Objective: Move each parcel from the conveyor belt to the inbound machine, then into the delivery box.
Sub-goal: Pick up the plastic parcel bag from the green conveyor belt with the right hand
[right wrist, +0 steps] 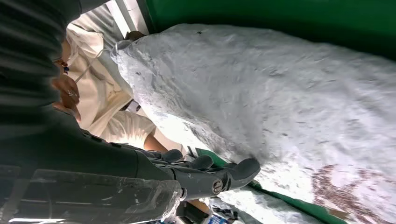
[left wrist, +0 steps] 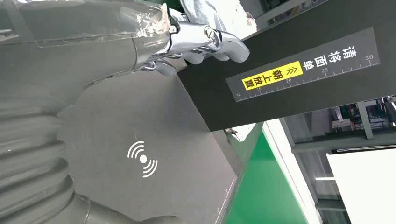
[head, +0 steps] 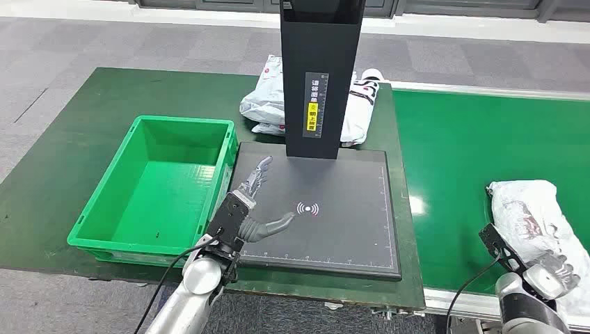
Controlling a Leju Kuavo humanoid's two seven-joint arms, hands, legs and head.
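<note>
I'm reaching for the parcel point(head: 532, 223) at the near edge of the conveyor belt point(head: 459, 160), so I want my right hand point(head: 553, 273) well under or around the crumpled bag before lifting, since soft plastic slips. Its fingers point(right wrist: 219, 175) lie against the bag, but I can't tell whether they've closed on it. My left hand point(head: 254, 202) hovers spread and empty over the inbound machine point(head: 327, 229), beside the delivery box point(head: 104, 209).

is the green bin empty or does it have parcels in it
Empty: the green bin shows only its bare floor in the head view, no parcel inside.
</note>
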